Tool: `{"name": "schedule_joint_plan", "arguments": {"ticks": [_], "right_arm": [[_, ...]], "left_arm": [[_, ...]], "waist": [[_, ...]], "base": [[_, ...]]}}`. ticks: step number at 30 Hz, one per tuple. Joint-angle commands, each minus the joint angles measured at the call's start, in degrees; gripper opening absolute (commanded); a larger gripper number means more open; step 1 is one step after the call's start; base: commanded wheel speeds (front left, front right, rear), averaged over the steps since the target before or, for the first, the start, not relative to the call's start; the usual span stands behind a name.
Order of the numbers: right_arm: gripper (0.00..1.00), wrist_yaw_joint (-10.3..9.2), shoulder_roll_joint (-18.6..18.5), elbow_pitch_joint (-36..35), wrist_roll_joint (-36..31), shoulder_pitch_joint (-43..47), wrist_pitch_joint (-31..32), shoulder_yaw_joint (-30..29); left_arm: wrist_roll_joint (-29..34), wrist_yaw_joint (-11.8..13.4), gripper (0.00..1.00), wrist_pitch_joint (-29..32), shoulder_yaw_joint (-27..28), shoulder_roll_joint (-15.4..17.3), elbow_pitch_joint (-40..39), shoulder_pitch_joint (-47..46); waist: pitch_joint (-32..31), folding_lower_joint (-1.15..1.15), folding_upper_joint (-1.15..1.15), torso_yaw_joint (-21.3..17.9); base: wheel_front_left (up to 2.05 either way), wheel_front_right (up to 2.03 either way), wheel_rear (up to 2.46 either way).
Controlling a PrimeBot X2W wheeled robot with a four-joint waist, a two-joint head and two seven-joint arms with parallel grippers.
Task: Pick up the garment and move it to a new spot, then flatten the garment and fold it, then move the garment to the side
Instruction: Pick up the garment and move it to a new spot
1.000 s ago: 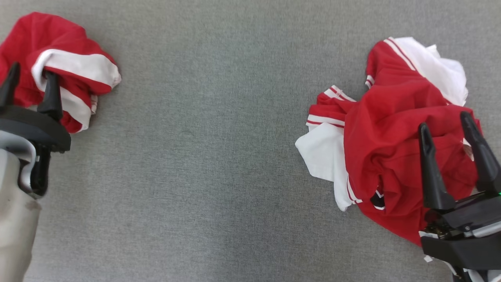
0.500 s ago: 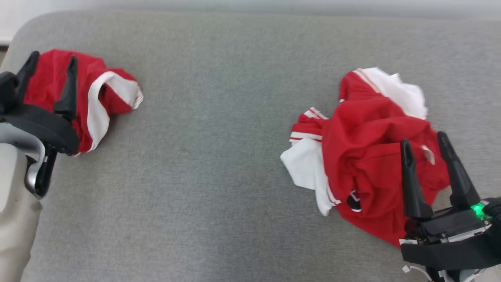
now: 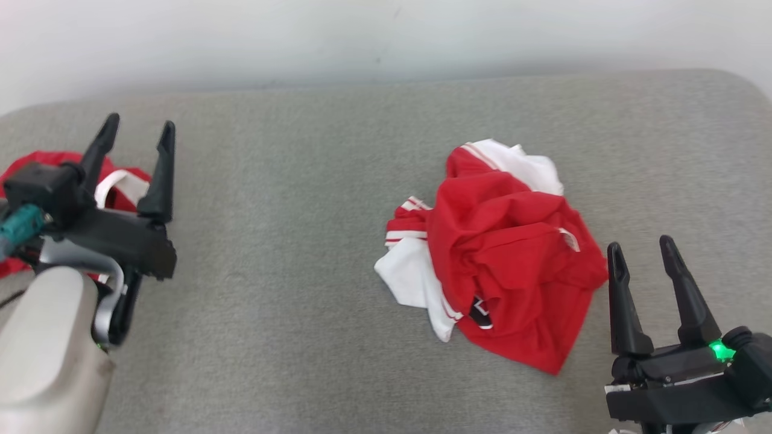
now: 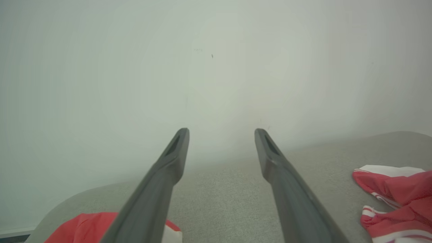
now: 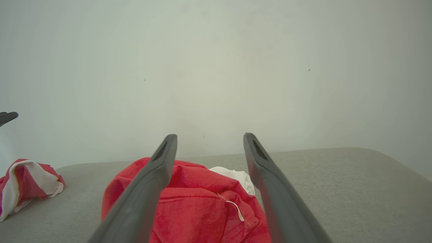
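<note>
So the crumpled red-and-white garment [image 3: 494,253] sits in a heap a bit right of the middle of the grey fabric-covered surface [image 3: 289,241], well in from every edge. It's bunched up with white panels and striped cuffs poking out, so to me it's nowhere near flat and not folded at all. Flattening, folding and shifting it aside all look left to do.

The right gripper [image 3: 640,243] hangs just beside the heap toward the near right corner, fingers spread and gripping nothing. The left gripper [image 3: 140,122] is over by the left edge, fingers spread too and also empty. Behind it lies a second red-and-white bundle [image 3: 36,161], maybe one already put aside, can't tell if it's folded.
</note>
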Motion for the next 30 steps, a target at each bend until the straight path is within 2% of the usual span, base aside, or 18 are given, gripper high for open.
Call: {"name": "schedule_joint_plan", "arguments": {"ticks": [1, 8, 13, 23, 28, 30], "right_arm": [[1.0, -0.13, 0.13, 0.41, 0.01, 0.99, -0.25, -0.07], [1.0, -0.13, 0.47, 3.48, 0.34, 2.05, -0.48, -0.68], [1.0, -0.13, 0.67, 5.61, 0.37, 2.88, -0.54, -1.0], [1.0, -0.13, 1.05, 8.42, 0.49, 4.71, -0.48, -2.18], [1.0, -0.13, 1.16, 8.99, 0.4, 5.53, -0.48, -2.39], [1.0, -0.13, 1.27, 9.02, 0.39, 5.59, -0.48, -2.37]], "left_arm": [[0.57, 0.73, 1.0, -0.12, 0.68, -0.3, -1.36, 2.11], [2.9, 3.85, 1.0, -0.14, 5.84, -2.39, -11.09, 12.74], [4.94, 4.78, 1.0, -0.13, 9.23, -3.52, -15.96, 21.36], [9.12, 5.32, 1.0, -0.12, 14.68, -8.28, -24.59, 35.32], [9.95, 3.93, 1.0, -0.12, 17.84, -11.46, -26.99, 40.03], [10.65, 3.53, 1.0, -0.12, 18.06, -11.79, -26.98, 41.13]], "waist": [[-2.58, 0.01, 0.01, -2.65], [-4.72, 0.01, 0.01, -3.82], [-6.75, 0.01, 0.01, -3.74], [-9.06, 0.01, 0.01, -1.65], [-9.39, 0.01, 0.01, -0.84], [-9.46, 0.01, 0.01, -0.79]], "base": [[0.0, 0.0, 0.0], [0.0, 0.0, 0.0], [0.0, 0.0, 0.0], [0.0, 0.0, 0.0], [0.0, 0.0, 0.0], [0.0, 0.0, 0.0]]}}
